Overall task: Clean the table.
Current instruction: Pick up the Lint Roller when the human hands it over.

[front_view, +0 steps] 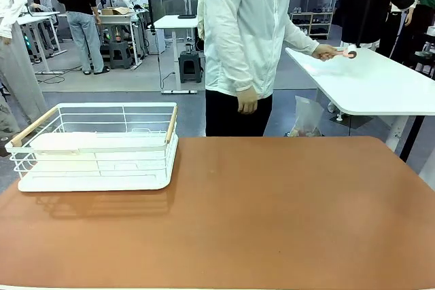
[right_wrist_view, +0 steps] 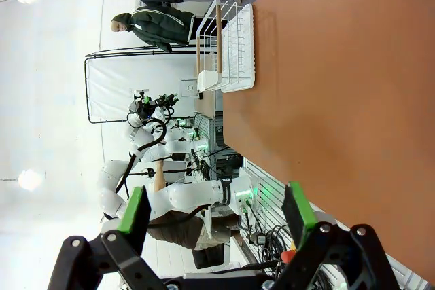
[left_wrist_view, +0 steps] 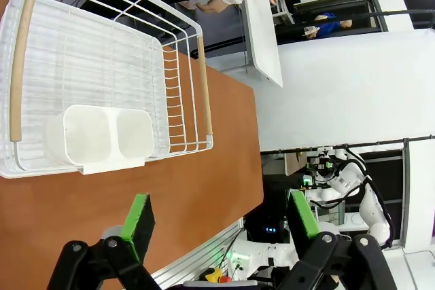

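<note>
Basket [front_view: 115, 105] on table [front_view: 272, 215] in front view; wrist views add left tool [left_wrist_view: 221, 219], right tool [right_wrist_view: 216, 212], spread

Reddish-brown table [front_view: 272, 208]; white wire basket [front_view: 95, 147] on left-far corner.

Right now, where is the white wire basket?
In the front view, the white wire basket stands on the reddish-brown table at its far left corner, on the robot's left side, left of the standing person.

Front, both wrists: shared table [front_view: 272, 222]
</note>
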`<state>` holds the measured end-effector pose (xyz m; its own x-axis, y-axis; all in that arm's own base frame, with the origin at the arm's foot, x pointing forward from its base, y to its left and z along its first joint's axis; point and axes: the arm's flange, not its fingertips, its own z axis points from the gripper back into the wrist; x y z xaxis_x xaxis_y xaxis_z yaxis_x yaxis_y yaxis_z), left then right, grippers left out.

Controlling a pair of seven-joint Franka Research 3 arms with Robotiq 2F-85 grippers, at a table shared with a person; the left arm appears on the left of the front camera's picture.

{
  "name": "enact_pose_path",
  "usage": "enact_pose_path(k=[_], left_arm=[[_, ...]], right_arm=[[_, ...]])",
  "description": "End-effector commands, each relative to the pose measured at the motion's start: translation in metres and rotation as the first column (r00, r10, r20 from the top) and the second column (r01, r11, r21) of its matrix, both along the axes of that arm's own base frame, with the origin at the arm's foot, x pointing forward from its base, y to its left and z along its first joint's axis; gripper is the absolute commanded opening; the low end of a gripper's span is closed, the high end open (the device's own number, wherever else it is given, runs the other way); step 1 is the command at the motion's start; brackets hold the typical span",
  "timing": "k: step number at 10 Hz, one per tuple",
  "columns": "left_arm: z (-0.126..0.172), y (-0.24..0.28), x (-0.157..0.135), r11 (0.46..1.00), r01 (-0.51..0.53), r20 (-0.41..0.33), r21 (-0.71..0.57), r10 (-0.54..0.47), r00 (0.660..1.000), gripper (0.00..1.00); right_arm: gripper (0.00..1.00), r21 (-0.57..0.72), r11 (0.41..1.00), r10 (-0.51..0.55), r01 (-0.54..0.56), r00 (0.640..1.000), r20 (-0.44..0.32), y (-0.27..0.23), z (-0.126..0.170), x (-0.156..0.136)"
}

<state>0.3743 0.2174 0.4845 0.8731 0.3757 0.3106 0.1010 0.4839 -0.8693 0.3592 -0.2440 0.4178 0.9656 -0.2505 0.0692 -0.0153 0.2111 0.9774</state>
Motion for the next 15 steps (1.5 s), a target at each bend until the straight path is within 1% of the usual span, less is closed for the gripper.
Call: enact_pose_path(k=[1,15], left_arm=[[0.0004,0.0016,-0.0017,1.000,0.005,0.009,-0.010,-0.005,1.000,1.00],[0.0004,0.0016,-0.0017,1.000,0.005,0.009,-0.010,-0.005,1.000,1.00]], right_arm=[[1.00,0.005,1.000,0.000,0.000,1.000,0.001,0.0002,0.0016,-0.0007],[1.00,0.005,1.000,0.000,0.000,1.000,0.001,0.0002,0.0016,-0.0007]])
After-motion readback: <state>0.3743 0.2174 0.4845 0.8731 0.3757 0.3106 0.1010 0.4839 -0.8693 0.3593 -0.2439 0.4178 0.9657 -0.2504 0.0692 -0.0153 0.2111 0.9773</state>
